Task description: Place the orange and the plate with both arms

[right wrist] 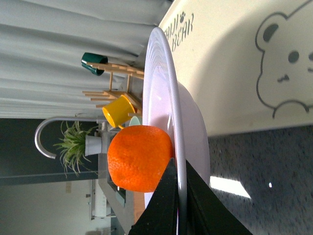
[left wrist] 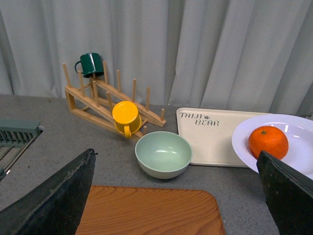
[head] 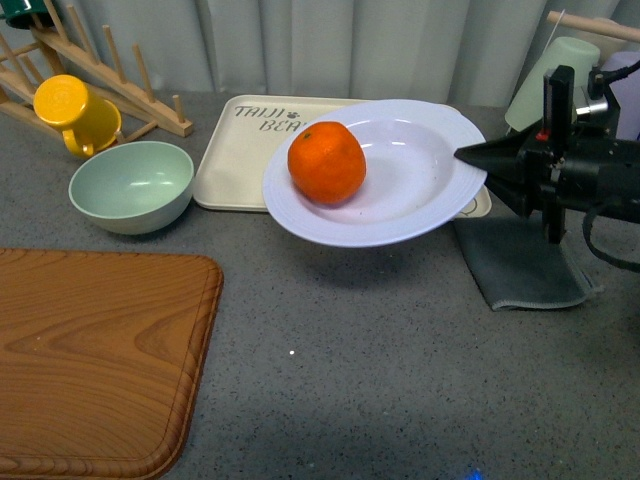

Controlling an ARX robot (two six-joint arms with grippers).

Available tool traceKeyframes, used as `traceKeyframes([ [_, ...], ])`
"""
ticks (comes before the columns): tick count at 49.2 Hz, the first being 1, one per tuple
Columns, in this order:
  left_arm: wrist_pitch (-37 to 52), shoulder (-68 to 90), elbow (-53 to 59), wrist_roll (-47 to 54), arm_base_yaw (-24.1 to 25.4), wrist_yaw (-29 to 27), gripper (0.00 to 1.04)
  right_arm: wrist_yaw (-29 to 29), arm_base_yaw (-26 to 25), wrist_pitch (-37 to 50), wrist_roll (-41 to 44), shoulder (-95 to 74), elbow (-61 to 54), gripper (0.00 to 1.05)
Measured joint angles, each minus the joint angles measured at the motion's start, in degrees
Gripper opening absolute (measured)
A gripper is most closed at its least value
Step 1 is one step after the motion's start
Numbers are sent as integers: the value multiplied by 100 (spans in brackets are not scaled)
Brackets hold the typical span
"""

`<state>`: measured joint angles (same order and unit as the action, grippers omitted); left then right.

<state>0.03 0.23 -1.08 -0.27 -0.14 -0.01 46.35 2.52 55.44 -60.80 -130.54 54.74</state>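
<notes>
The white plate hangs above the grey counter, partly over the cream bear tray. The orange rests in its left side. My right gripper is shut on the plate's right rim. In the right wrist view the two black jaws pinch the thin rim of the plate, with the orange right beside them. In the left wrist view my left gripper stands open and wide above the cutting board. The orange and the plate lie off to one side of it.
A pale green bowl sits left of the tray. A yellow mug hangs on the wooden rack. The wooden cutting board fills the front left. A grey cloth lies under my right arm.
</notes>
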Motion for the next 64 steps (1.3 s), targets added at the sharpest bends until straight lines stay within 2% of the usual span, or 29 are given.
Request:
traceKeyframes([
  [18,0,0,0,0,0,0,98,-382,306,-1121,-365,-1456,2675,1],
  [28,0,0,0,0,0,0,98,-636,470,-2094,-367,-2194,4074,1],
  [36,0,0,0,0,0,0,98,-780,538,-2691,-352,-2535,4848,1],
  [45,0,0,0,0,0,0,98,-883,566,-2994,-240,-2568,5031,1],
  [64,0,0,0,0,0,0,98,-905,470,-2900,-33,-2203,4218,55],
])
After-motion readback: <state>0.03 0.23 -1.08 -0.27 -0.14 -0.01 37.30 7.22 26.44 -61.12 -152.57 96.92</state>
